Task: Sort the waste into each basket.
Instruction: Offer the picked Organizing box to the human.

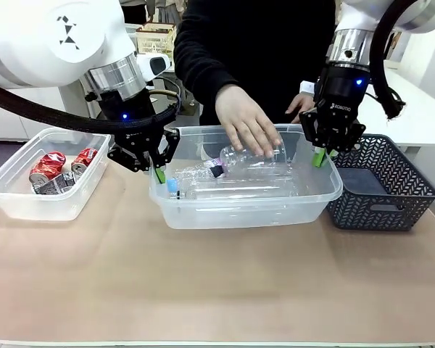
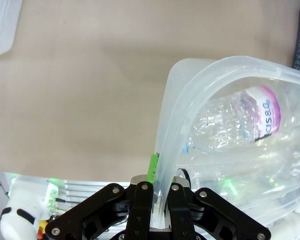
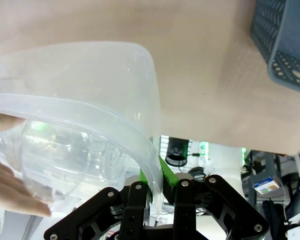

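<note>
Across the table, both claws pinch the bottle tub (image 1: 203, 214) rim, pads mostly hidden behind plastic.

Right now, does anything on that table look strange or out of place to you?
Yes: the middle clear tub of plastic bottles is pinched by its rim at both ends, by the left claw and the right claw, while a person's hand reaches into it. The crushed cans lie tidily in the other tub.

I see a light brown table (image 1: 217, 290) across my front view. Behind it a white counter (image 1: 420, 94) runs along the right, and a cream lattice crate (image 1: 156, 38) sits farther back.
</note>
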You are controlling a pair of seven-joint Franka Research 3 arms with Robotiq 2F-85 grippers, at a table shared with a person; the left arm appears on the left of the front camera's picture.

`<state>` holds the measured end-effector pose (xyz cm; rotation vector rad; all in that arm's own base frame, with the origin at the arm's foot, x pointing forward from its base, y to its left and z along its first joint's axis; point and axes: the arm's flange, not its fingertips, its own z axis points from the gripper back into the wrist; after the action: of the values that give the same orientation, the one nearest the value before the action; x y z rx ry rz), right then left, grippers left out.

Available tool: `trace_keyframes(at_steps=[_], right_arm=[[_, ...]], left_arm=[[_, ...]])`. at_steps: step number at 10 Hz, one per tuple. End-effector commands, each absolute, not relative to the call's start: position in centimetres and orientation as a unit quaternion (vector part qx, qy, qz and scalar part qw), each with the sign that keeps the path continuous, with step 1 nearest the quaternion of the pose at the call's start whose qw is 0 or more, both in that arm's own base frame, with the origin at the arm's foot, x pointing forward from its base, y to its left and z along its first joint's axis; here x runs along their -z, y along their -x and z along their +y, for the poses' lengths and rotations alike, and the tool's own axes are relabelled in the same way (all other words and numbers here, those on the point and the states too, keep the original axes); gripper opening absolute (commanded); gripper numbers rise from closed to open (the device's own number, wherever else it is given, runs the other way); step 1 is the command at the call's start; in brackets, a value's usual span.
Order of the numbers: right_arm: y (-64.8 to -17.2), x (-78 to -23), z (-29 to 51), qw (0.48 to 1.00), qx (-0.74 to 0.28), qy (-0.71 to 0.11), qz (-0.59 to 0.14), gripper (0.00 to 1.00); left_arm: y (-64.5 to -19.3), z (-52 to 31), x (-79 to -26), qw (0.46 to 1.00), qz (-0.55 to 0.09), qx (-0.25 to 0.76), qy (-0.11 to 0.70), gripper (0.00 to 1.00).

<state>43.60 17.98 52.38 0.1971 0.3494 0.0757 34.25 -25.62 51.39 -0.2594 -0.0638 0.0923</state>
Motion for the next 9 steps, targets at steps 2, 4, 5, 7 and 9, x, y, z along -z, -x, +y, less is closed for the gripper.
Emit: trace_keyframes(at_steps=[2, 4, 5, 7, 9], right_arm=[[-43.29, -52.42, 17.98, 0.979, -0.039, -0.1, 0.171, 0.0], [-43.29, -52.42, 17.98, 0.979, -0.039, -0.1, 0.171, 0.0], [-43.29, -52.42, 17.98, 0.979, -0.039, -0.1, 0.171, 0.0], [-43.29, -52.42, 17.98, 0.979, -0.039, -0.1, 0.171, 0.0], [-43.29, -52.42, 17.98, 0.979, -0.039, -0.1, 0.171, 0.0]], left_arm=[[-34.14, -25.55, -51.7, 0.987, -0.035, -0.066, 0.141, 0.0], [-34.14, -25.55, -51.7, 0.987, -0.035, -0.066, 0.141, 0.0], [-34.14, -25.55, -51.7, 0.987, -0.035, -0.066, 0.141, 0.0], [-34.14, -25.55, -51.7, 0.987, -0.035, -0.066, 0.141, 0.0], [-34.14, -25.55, -51.7, 0.987, -0.035, -0.066, 0.141, 0.0]])
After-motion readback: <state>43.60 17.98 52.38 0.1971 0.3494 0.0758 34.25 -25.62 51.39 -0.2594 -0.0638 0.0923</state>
